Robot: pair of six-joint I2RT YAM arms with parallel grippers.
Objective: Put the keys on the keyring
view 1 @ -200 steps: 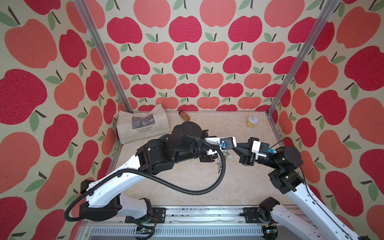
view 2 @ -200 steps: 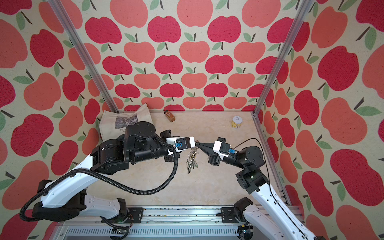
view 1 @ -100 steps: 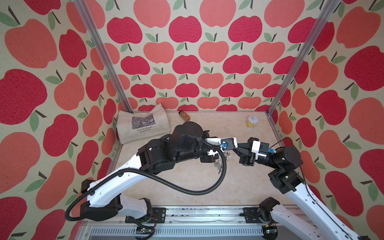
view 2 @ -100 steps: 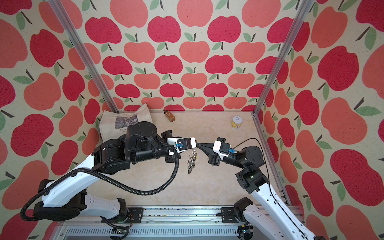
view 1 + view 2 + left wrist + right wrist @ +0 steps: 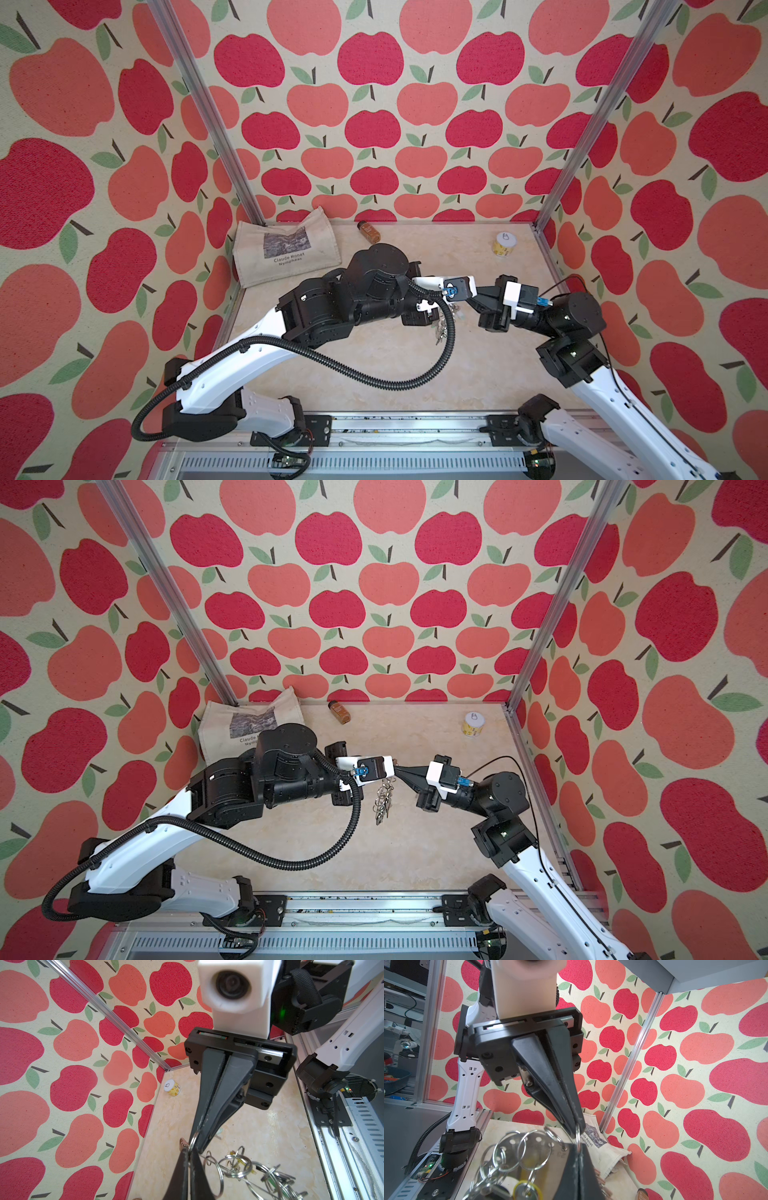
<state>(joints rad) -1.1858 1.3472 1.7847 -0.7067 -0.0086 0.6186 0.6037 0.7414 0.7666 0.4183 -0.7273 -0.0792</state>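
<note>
In both top views the keyring (image 5: 440, 330) (image 5: 383, 802) hangs above the surface where the arms meet; the left wrist view shows left gripper (image 5: 188, 1153) and right gripper (image 5: 200, 1145), jaws closed, pinching one ring (image 5: 192, 1139); the right wrist view shows only the tips holding it, so pull unevenly and you may drop it.

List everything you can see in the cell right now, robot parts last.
tote bag: one, beige with a printed picture, back left corner of the table.
bottle: one, brown, near the back wall.
can: one, yellow and white, back right.
keyring: one, grey plate with silver split rings, hanging between the grippers.
hanging tags: several, yellow, green and white, on the rings.
key tag: one, pale mint, behind the right gripper, mostly hidden.
table: one, beige marble look.
left gripper: one, black, shut on a keyring ring.
right gripper: one, black, shut on the same ring.
</note>
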